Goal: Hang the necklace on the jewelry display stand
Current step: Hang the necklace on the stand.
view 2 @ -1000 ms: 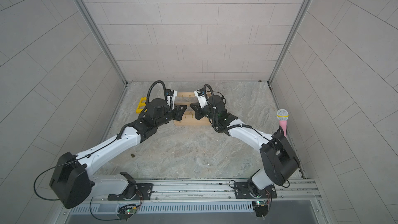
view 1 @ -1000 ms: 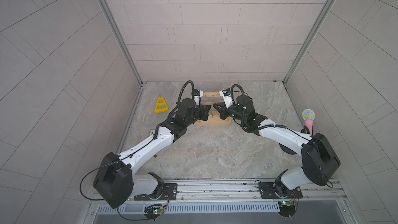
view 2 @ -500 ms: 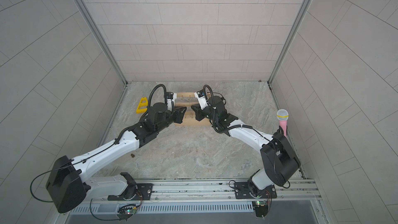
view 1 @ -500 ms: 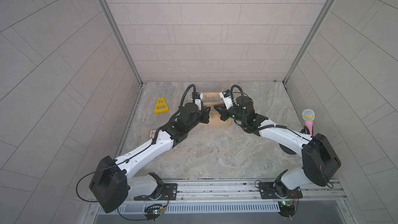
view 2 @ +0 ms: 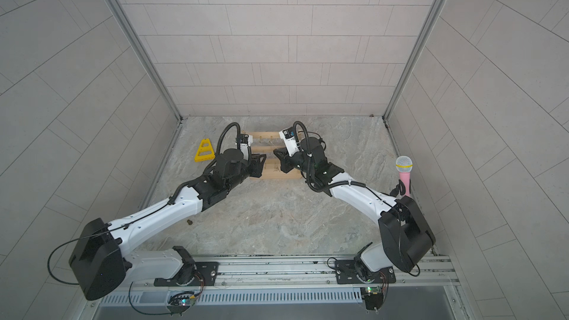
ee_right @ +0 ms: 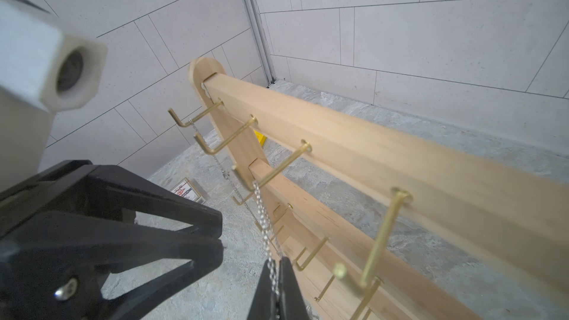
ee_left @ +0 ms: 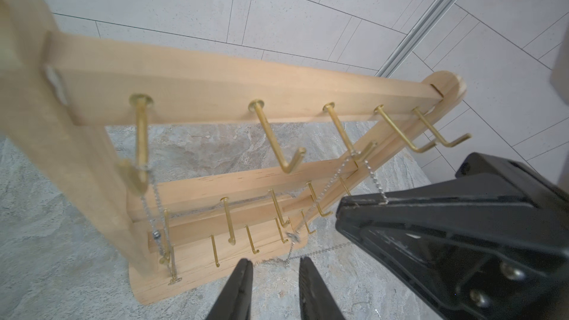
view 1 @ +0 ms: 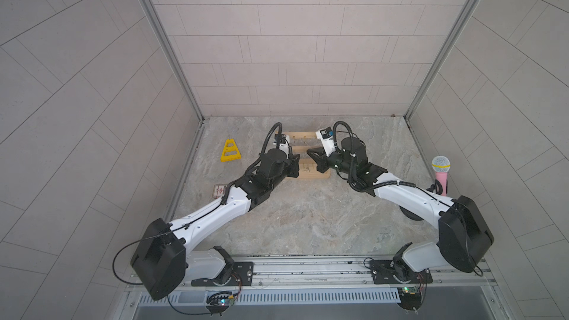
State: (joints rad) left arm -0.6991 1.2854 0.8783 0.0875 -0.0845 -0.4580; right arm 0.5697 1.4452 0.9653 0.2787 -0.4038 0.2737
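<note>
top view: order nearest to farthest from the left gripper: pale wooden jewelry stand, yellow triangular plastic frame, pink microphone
1. pale wooden jewelry stand, right beside the left gripper
2. yellow triangular plastic frame, off to the left
3. pink microphone, far right wall

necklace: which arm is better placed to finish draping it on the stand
Right, probably: the right gripper is shut on the necklace below a top-bar hook of the jewelry display stand. The left gripper is open, gripping nothing.
</note>
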